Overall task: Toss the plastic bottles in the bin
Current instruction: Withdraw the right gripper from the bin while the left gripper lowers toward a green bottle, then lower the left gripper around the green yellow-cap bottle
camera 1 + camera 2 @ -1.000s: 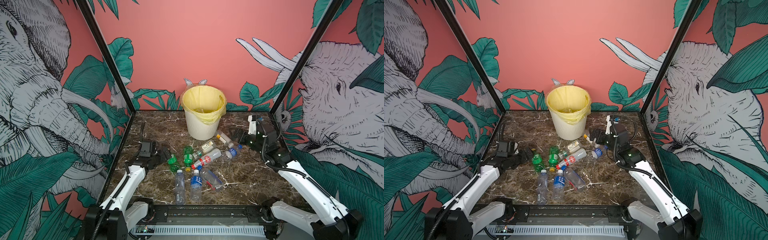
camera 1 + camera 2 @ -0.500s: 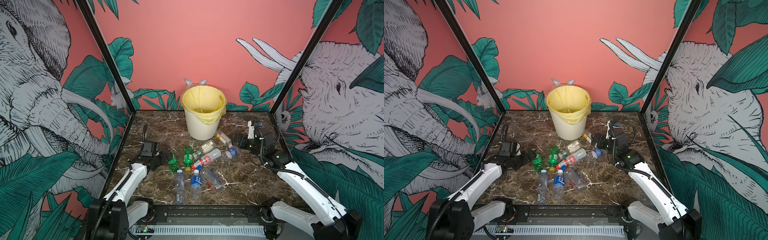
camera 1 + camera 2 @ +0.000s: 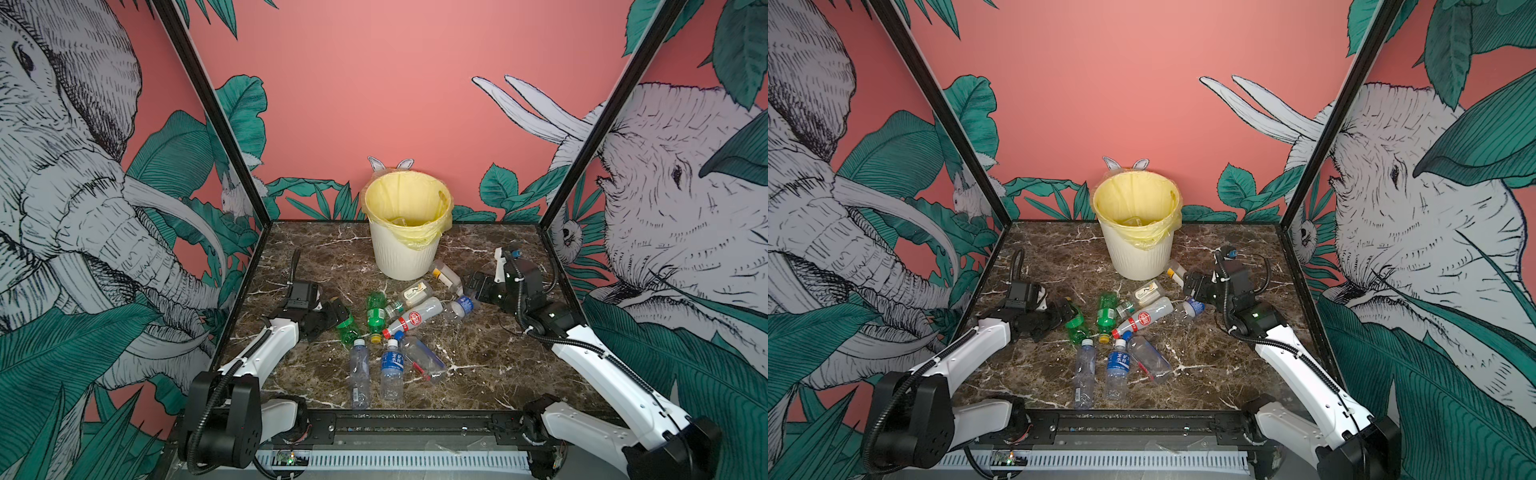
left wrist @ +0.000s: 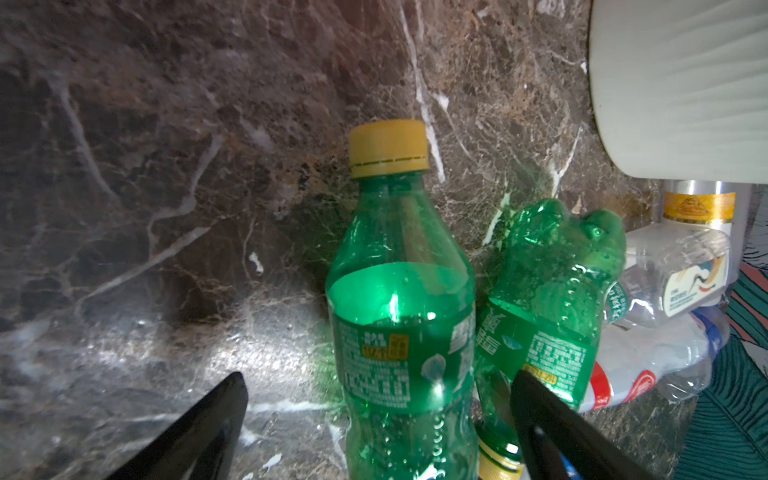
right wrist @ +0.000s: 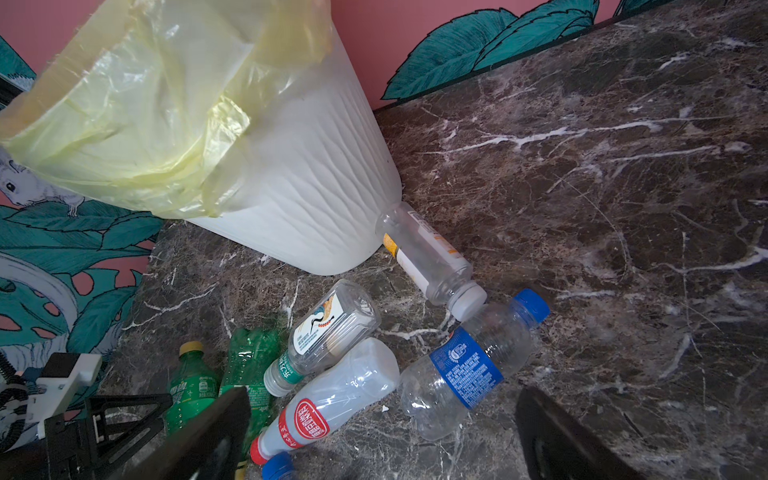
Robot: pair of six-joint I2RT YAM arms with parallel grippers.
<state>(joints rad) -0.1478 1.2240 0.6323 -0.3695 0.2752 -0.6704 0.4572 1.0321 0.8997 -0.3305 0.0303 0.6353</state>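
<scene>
Ok, left gripper (image 4: 377,375) is sitting spread wide, gripping nothing. Its fingers (image 4: 216,411) are straddling a green bottle (image 4: 399,311) with a yellow cap, which is lying on the marble table (image 3: 498,353). One finger is above a second green bottle (image 4: 552,291) just to the right. Can't tell whether it's making contact with either.

Right gripper (image 5: 382,391) is also standing fully apart and empty. It's hanging above a blue-label bottle (image 5: 469,365) with a blue cap, on the right side of the pile. A red-label bottle (image 5: 332,399) is lying just left of that one, its base butting against it. An orange-label bottle (image 5: 428,253) is lying farther back with its base against the foot of the bin (image 3: 403,253).

On the near side of the pile, a row of three clear bottles (image 3: 392,370) is lying side by side, caps pointing far.

Bin is standing upright at the far centre of the table, with its yellow liner (image 3: 419,239) hanging folded over the rim. The whole pile is lying outside it, on its near side. Something clear is showing in the bottom; can't tell what.
</scene>
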